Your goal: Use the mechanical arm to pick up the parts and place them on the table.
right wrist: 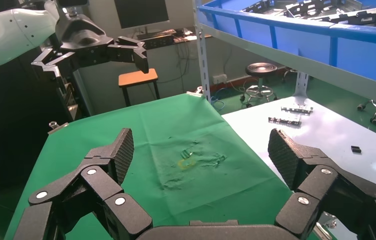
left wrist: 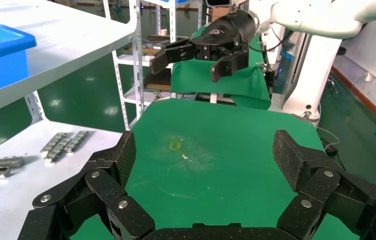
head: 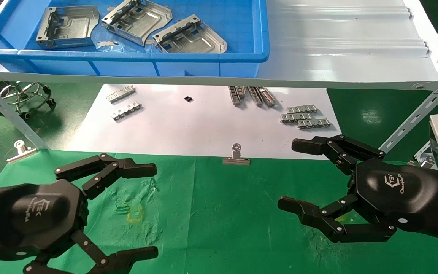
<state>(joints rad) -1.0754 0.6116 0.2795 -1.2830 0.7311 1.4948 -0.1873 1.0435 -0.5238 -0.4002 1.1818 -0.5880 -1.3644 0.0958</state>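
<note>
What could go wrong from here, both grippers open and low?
1. The parts lie in the blue bin on the white shelf, above both grippers; a rising arm may clip the shelf edge.
2. The middle plate looks close to its neighbour, so a grasp may nudge both.
3. Left gripper and right gripper face each other over the green table; a crossing reach could collide.

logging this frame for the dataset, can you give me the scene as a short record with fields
parts: three silver plates lying in the blue bin on the white shelf; none on the table yet
table: green cloth, no plate on it
left gripper: open, hovering over the cloth, holding nothing
right gripper: open, hovering over the cloth, holding nothing
white paper sheet: under the shelf, carries small ridged metal strips
binder clip: at the paper's near edge
</note>
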